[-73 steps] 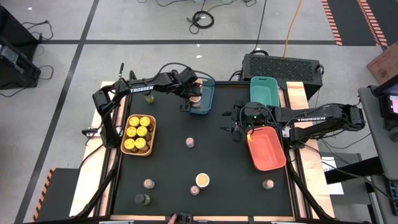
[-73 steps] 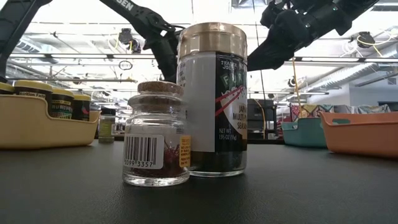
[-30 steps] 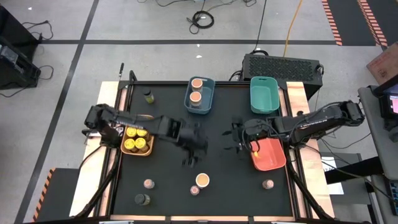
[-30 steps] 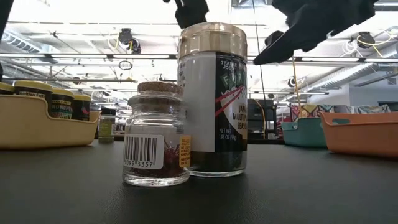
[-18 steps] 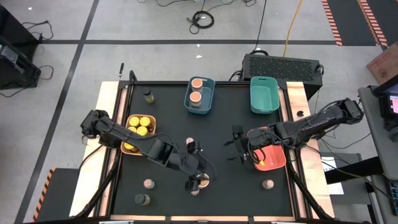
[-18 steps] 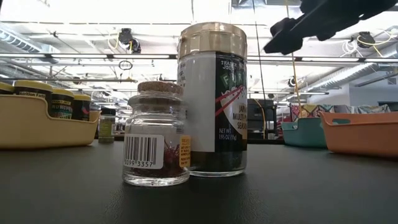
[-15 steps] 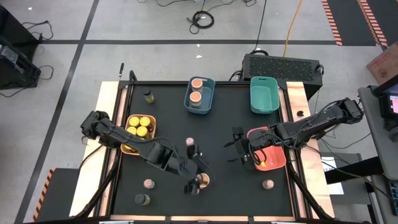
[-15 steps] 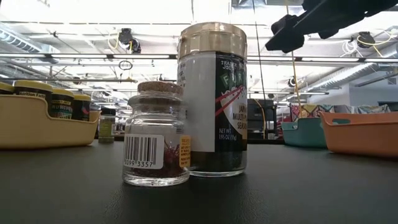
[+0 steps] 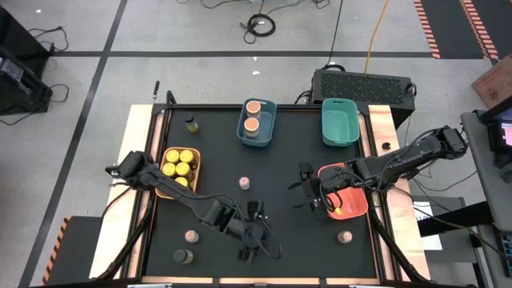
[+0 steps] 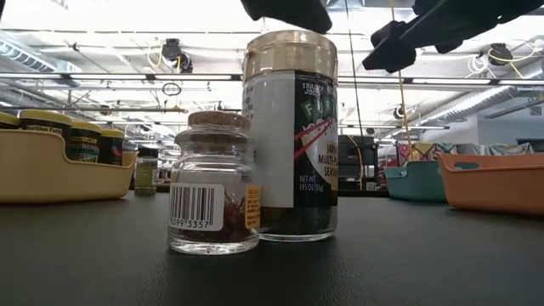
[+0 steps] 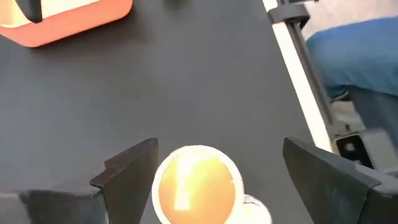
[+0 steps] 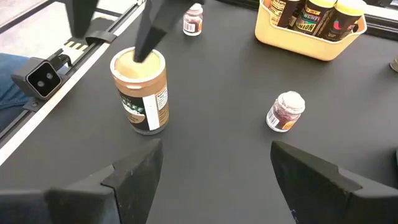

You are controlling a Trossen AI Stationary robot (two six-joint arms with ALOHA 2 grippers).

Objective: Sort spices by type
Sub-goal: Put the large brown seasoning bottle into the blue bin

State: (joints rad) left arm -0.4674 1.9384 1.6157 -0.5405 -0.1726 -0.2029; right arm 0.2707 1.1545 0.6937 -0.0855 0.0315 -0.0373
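Note:
A wide jar with a tan lid [image 12: 140, 93] stands upright on the black table near its front edge, with a tiny cork-topped jar [image 10: 212, 183] beside it. My left gripper [image 9: 256, 236] hangs open just over the tan lid [image 11: 196, 190], one finger on either side, and hides the jar in the high view. I cannot see it touching the jar. My right gripper [image 9: 306, 192] waits open by the orange bin [image 9: 352, 204] and holds nothing. Other pink-topped jars [image 9: 244, 183] and two olive jars [image 9: 183, 256] stand loose on the table.
A yellow bin [image 9: 168, 190] at the left holds yellow-lidded jars. A blue bin [image 9: 266, 128] at the back holds two peach-topped jars, with a teal bin [image 9: 339, 122] to its right. A person's blue-clad leg [image 11: 354, 62] shows beyond the near edge.
My left gripper has swung from the blue bin at the back toward the near edge and come down over the tan-lidded jar, staying open. My right gripper has shifted a little toward the near edge, then kept still. No jar has moved.

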